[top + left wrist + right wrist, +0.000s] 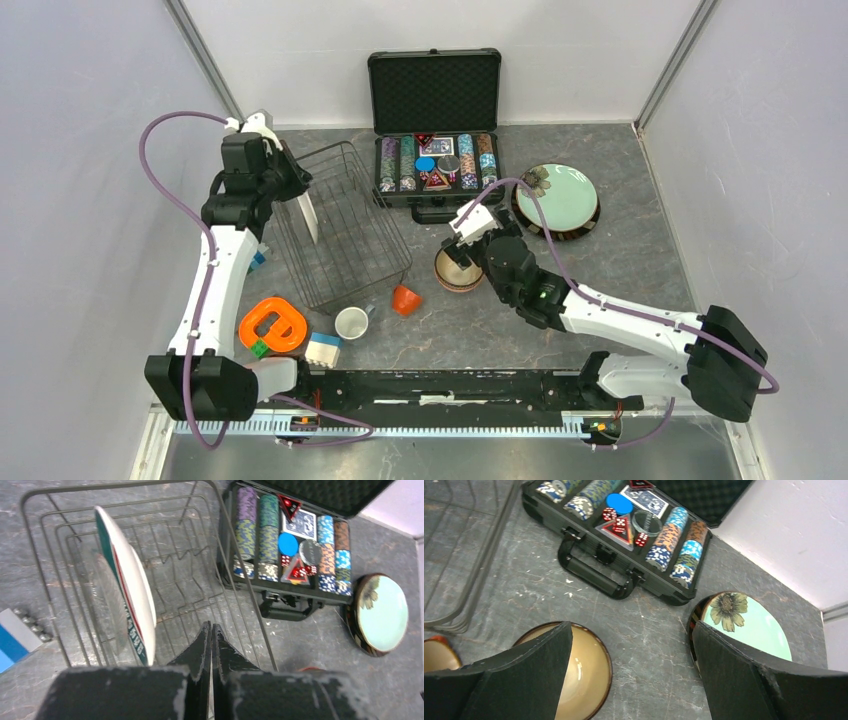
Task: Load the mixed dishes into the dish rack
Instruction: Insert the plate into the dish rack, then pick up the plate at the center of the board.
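At the near side of the table, a white cup [351, 322] and an orange cup [405, 299] are seen lying just beside the near end of the dish rack [350, 250], not yet loaded. Farther in, the right gripper [632, 627] is held with its jaws spread wide and empty above the tan bowl [584, 675], one finger over the bowl's rim. The bowl is only being passed over, though, and a move on to the teal plate at the right is called for so that its rim is straddled before closing. Open room is left around the bowl, with the poker case [435, 150] and the teal plate [556, 200] set apart on the far side. At the far left, the left gripper [210, 628] is pressed shut on nothing over the rack, near a white plate [132, 590] stood on edge inside. Thin wires lie below it, so no lift is needed.
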You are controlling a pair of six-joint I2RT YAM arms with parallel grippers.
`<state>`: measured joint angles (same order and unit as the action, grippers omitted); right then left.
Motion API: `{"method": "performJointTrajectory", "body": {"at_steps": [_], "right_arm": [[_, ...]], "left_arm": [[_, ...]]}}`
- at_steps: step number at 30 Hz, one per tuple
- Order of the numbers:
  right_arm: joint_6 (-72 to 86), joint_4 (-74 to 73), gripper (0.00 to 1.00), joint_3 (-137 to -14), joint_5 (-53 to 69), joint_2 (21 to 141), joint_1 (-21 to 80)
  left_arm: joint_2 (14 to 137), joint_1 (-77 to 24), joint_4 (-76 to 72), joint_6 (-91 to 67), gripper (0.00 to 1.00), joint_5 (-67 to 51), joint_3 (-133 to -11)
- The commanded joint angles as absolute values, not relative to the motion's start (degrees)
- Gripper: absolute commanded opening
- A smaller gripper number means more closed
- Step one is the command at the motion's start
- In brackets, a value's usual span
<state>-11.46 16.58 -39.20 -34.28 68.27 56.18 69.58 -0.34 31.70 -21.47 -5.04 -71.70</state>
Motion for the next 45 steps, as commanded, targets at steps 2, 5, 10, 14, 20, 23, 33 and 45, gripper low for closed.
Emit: {"method": "performJointTrajectory", "body": {"at_steps": [2,5,10,14,20,23,33,45], "right_arm": [[-8.42,17.24,0.94,-39.22,-36.08,65.43,52.04],[-4.72,15.33,0.95,-39.02,-34.13,64.47,46.93],[2.57,11.64,0.95,-38.84,-26.88,64.0,36.38],[8.45,8.95,0.95,-39.0,-20.19,64.66,26.15],[19.51,6.01,0.94,-40.81,-7.41,69.04,8.99],[23.99,5.01,0.94,-41.78,-3.2,72.19,2.51],[29.62,9.2,0.81,-43.53,10.86,81.97,-12.03],[20.69,1.06,0.8,-59.7,5.21,94.1,-12.62]], "left_arm": [[68.65,-0.09,32.04,-21.68,0.02,-15.12,-74.95],[68.92,-0.09,30.72,-23.95,0.02,-20.86,-74.85],[69.06,-0.09,25.54,-29.84,0.02,-31.55,-72.75],[68.13,-0.09,18.48,-34.52,0.13,-39.75,-69.59],[66.1,-0.65,11.74,-39.15,0.55,-43.54,-65.03],[65.48,-1.5,11.43,-39.31,0.66,-43.98,-64.31],[65.33,-6.04,10.63,-39.14,0.81,-44.38,-62.49],[65.89,-10.56,17.13,-33.13,0.83,-38.54,-65.71]]}}
